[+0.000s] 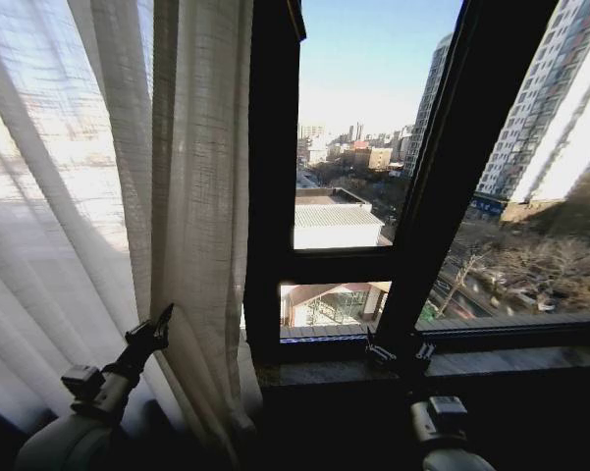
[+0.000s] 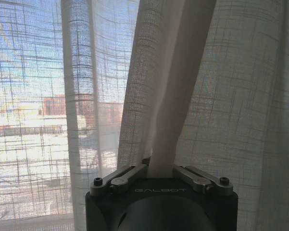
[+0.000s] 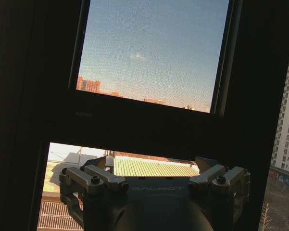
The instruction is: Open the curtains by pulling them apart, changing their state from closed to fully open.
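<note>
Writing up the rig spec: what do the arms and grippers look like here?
Both grippers, left and right, have a black housing lettered GALBOT in the wrist views, with silvery-grey finger linkages pinned by dark screws. In the head view, the left arm's wrist section is rounded light grey, its fingers dark and tapered.

I see dark window frame bars [image 1: 271,177], a stone sill [image 1: 491,365] along their base, high-rise towers [image 1: 550,108] and low rooftops [image 1: 336,218] outside.

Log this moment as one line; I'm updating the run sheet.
left gripper: shut on curtain fold | right gripper: open, at window frame, holding nothing | window right of curtain uncovered
</note>
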Robot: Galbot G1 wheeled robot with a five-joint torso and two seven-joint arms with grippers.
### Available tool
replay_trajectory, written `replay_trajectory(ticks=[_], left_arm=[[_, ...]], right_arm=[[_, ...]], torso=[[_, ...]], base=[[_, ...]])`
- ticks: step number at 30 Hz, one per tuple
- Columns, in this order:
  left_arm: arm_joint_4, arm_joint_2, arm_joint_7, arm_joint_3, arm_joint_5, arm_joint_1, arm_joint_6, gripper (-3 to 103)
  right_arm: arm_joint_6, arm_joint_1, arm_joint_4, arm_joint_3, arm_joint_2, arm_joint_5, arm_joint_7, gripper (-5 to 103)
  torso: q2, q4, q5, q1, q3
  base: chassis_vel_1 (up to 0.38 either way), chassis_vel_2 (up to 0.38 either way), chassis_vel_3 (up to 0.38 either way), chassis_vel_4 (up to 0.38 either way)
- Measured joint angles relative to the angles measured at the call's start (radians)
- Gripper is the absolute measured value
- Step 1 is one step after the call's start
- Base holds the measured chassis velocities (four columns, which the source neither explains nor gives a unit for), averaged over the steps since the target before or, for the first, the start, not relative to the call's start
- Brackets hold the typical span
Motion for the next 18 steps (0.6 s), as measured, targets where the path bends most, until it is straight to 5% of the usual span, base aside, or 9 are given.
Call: replay_trajectory(ticks=[18], left_arm=[[0.001, -0.008, 0.000, -0.004, 0.003, 0.005, -0.002, 0]], right_arm=[[0.000, 0.007, -0.007, -0.004, -0.003, 0.001, 0.000, 100]], torso=[[0.000, 0.0000, -0.0002, 0.000, 0.000]], base=[[0.356, 0.353, -0.354, -0.353]])
